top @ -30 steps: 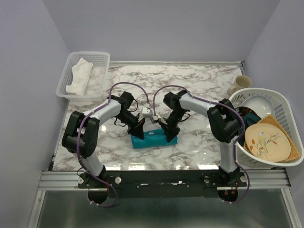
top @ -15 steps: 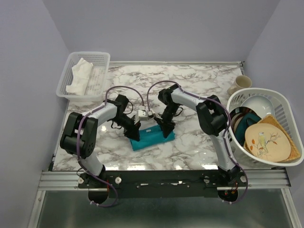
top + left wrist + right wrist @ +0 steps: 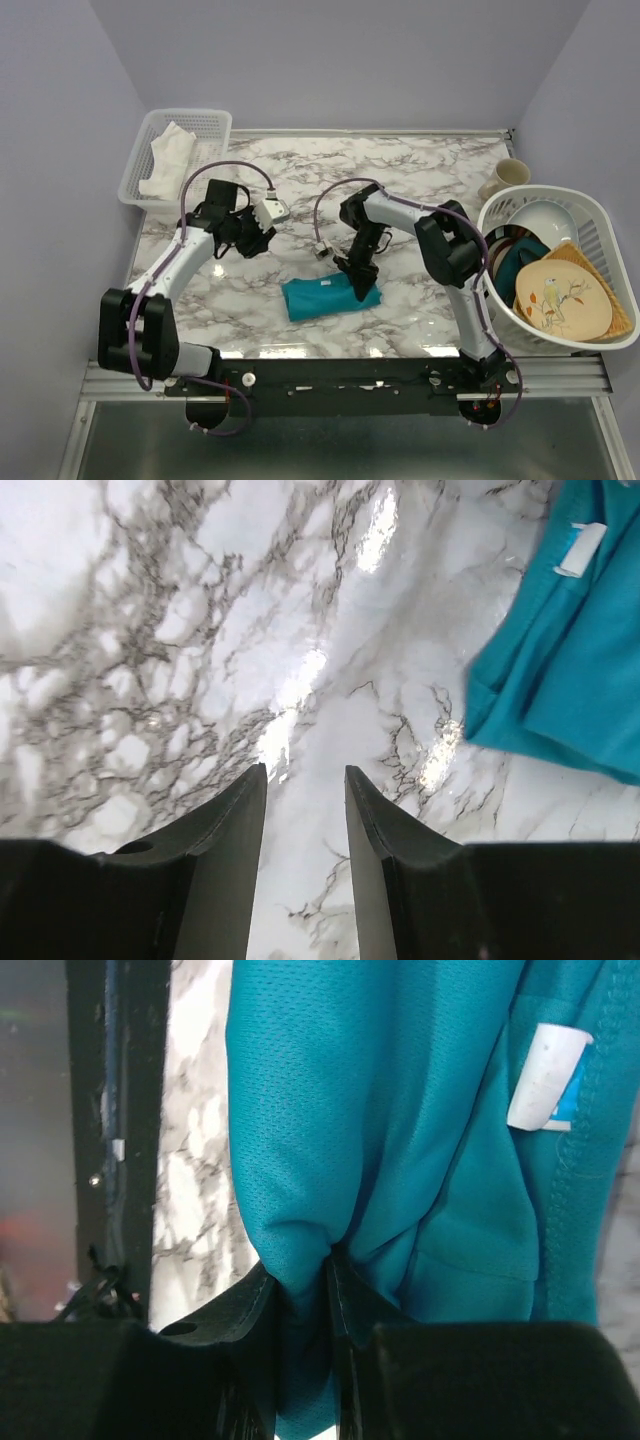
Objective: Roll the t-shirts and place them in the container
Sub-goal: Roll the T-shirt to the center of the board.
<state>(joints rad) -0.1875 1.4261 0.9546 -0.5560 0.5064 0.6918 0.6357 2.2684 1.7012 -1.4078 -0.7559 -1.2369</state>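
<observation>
Right claw (image 3: 305, 1272) is pinching a fold of the shirt (image 3: 322, 298), which is lying bunched on the table (image 3: 430, 170) near the front. Left claw (image 3: 305, 780) is hanging spread apart, holding nothing. Tugging with one claw could be pulling it all undone.

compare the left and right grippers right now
The left gripper is open and empty; the right gripper is pinched on the t-shirt. The left gripper hangs over the marble table, apart from the shirt; the right gripper touches it. Both are dark two-finger grippers.
</observation>
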